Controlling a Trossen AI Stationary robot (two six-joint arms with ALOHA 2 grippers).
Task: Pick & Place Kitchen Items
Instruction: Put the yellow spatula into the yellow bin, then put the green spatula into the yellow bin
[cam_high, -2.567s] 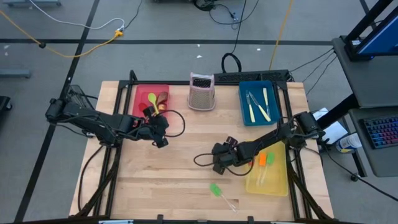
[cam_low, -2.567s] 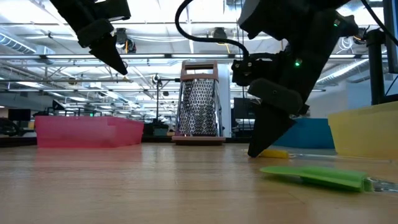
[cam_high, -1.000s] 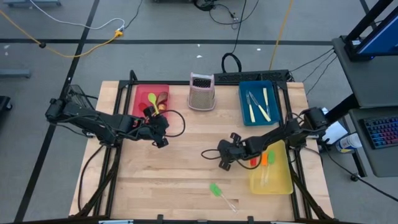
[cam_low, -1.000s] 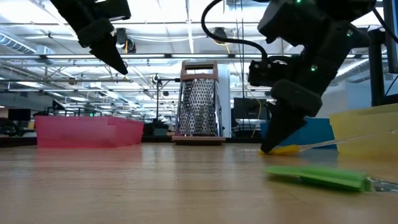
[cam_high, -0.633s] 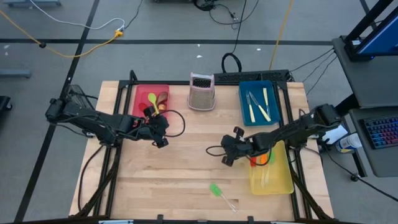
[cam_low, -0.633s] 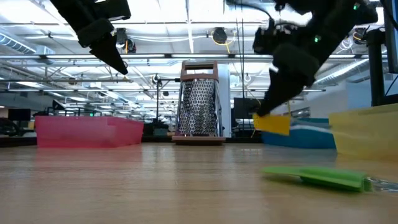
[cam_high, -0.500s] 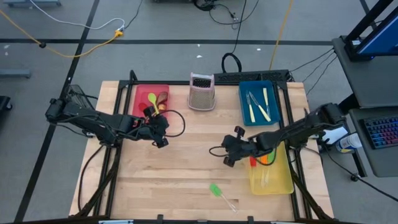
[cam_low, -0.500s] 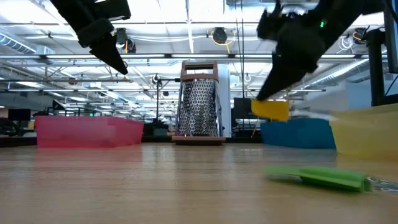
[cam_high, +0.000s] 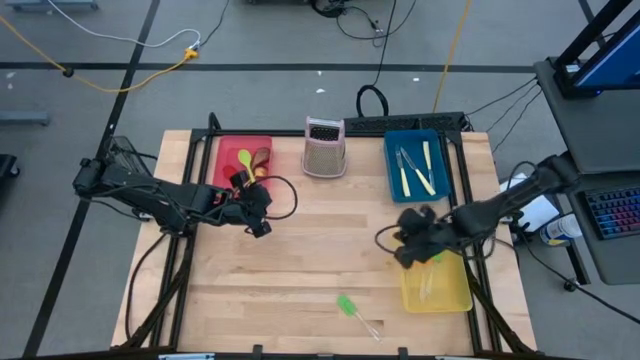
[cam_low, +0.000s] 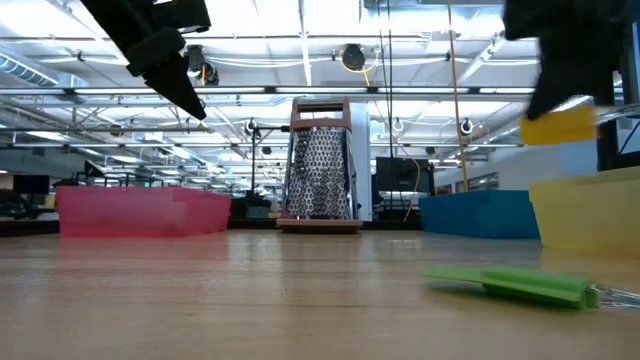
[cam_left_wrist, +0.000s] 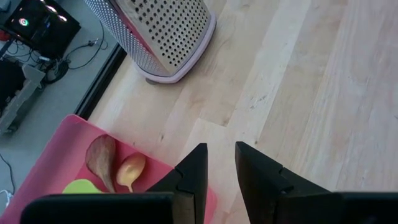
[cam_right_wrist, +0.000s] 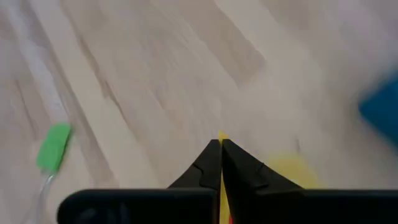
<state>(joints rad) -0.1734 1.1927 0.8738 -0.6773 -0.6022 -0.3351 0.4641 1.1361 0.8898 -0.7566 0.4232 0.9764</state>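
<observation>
Right gripper (cam_high: 408, 250) above the back-left corner of the flat yellow plastic tray (cam_high: 450, 292) at the table's right edge, fingers pressed together on a yellow-headed spatula (cam_low: 558, 126) carried clear of the wood. Thin grip, apparently right at the head: could slip or swing out over the tray's rim and land back on the pale wooden table (cam_high: 300, 280). Release too near that corner, or from too high, and a bounce out seems likely. Green-headed, clear-handled spatula (cam_high: 347, 305) lying loose near the front edge, well apart from the tray, not yet collected. Left gripper (cam_left_wrist: 219, 171) parked just beside the flat red tray (cam_high: 228, 150) near the back-left corner, fingers slightly spread, nothing between them.
</observation>
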